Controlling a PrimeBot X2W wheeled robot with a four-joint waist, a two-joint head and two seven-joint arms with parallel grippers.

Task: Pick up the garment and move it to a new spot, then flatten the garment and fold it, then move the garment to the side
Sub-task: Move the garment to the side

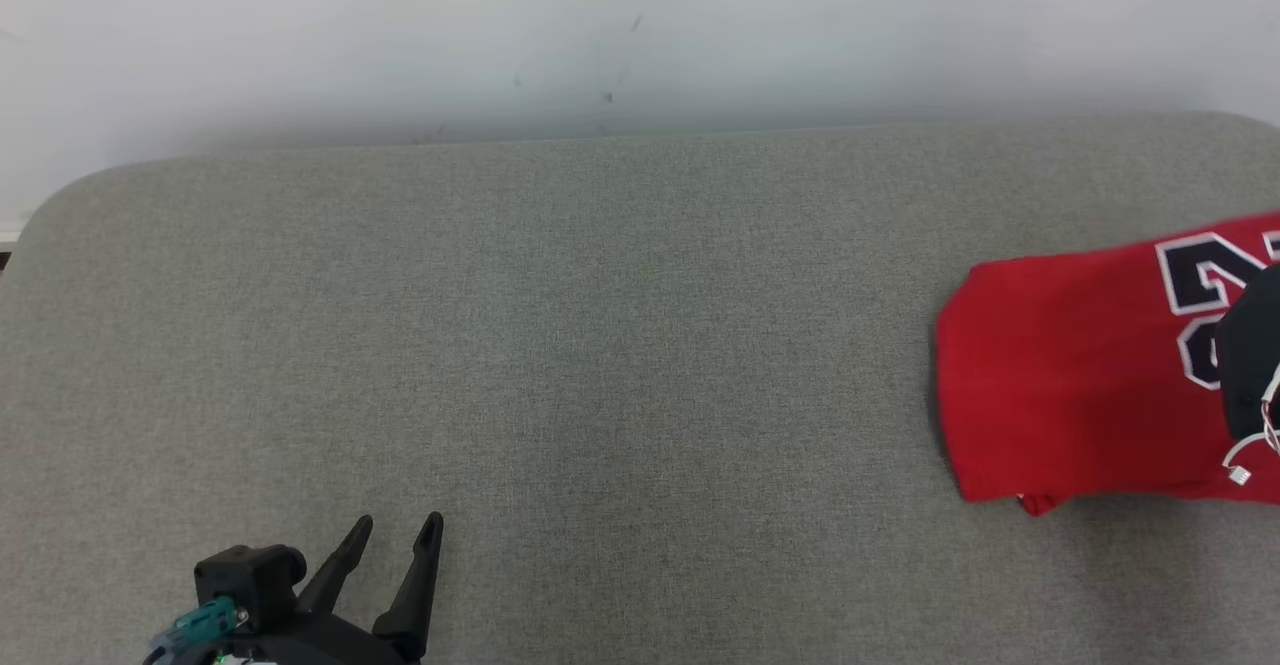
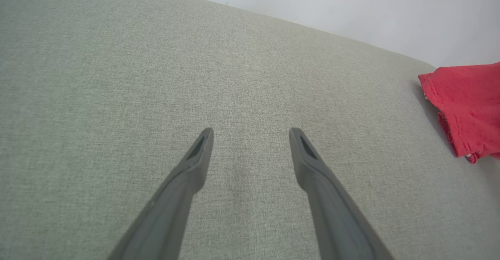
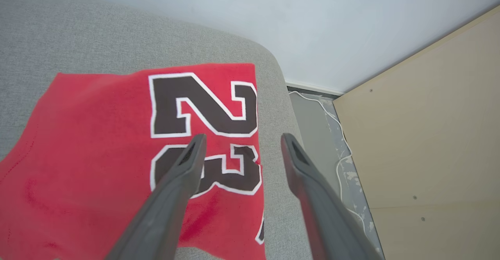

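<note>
Red jersey [image 1: 1070, 385] is folded, number 23 up, lying flat at the right end of the grey padded table [image 1: 600, 345]. Right gripper [image 3: 243, 137] is above it, fingers spread with nothing in them: one over the number, the other past the jersey's edge. Left gripper [image 1: 398, 523] is also spread and empty, near left over bare table, well apart from the jersey. White wall [image 1: 600, 25] is behind.

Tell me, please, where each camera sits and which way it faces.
Head view: high on the robot, looking down at the grey surface; left pincer at lower left.
Left wrist view: along the left pincer, over the bare grey surface.
Right wrist view: along the right pincer, above the red garment.
All three share the red garment.
</note>
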